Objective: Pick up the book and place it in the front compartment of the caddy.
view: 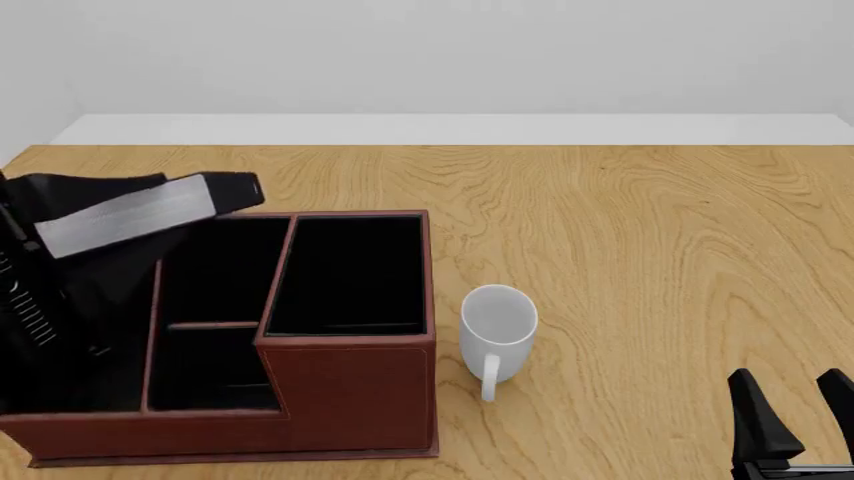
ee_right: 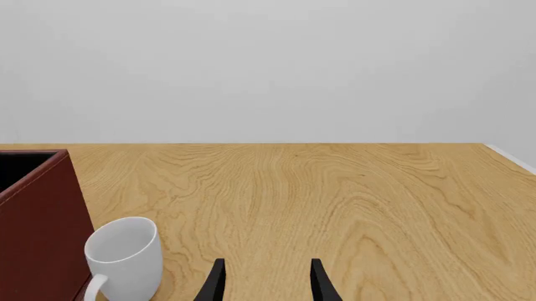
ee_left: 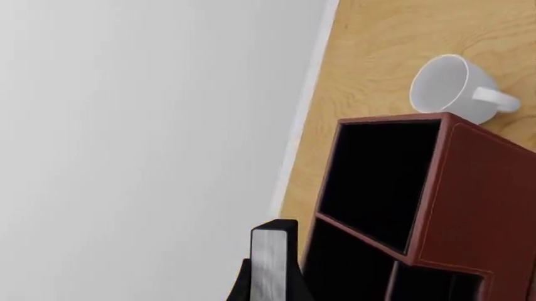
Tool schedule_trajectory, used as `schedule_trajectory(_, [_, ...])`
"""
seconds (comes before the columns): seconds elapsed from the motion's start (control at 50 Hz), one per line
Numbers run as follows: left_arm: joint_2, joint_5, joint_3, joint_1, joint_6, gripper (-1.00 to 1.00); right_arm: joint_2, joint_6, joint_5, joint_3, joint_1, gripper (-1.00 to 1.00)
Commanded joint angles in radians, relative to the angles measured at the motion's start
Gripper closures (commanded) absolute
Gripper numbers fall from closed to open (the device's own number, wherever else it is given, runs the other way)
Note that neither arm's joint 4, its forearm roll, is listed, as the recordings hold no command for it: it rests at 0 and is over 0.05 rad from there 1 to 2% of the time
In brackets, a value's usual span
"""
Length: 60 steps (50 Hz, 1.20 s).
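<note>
Left gripper [ee_left: 270, 290] is seen pinching the book [view: 140, 215], which is held aloft and tilted above the left, far part of the caddy [view: 354, 395], its pale page edge turned toward the front camera; in the left wrist view the book's grey edge [ee_left: 270, 266] is seen just beside the caddy's open black compartments [ee_left: 469, 207]. The caddy is set on the wooden worktop [view: 641, 250], its taller section on the right. A white mug [view: 497, 328] is stood just to the right of the caddy, handle toward the arms. Over at the near right corner, the right gripper [view: 795, 415] is parked low with its fingers spread and nothing between them
</note>
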Motion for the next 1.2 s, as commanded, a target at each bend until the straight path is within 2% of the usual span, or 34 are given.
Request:
schedule_trajectory(0.02, [0.046, 0.08, -0.083, 0.022, -0.033, 1.0, 0.0, 0.0, 0.0, 0.0, 0.0, -1.0])
schedule_trajectory(0.18, [0.06, 0.102, -0.101, 0.037, -0.028, 1.0, 0.0, 0.0, 0.0, 0.0, 0.0, -1.0])
schedule_trajectory(0.5, [0.065, 0.194, -0.169, 0.013, -0.069, 1.0, 0.0, 0.0, 0.0, 0.0, 0.0, -1.0])
schedule_trajectory(1.2, [0.057, 0.236, -0.139, -0.009, -0.085, 1.0, 0.0, 0.0, 0.0, 0.0, 0.0, -1.0])
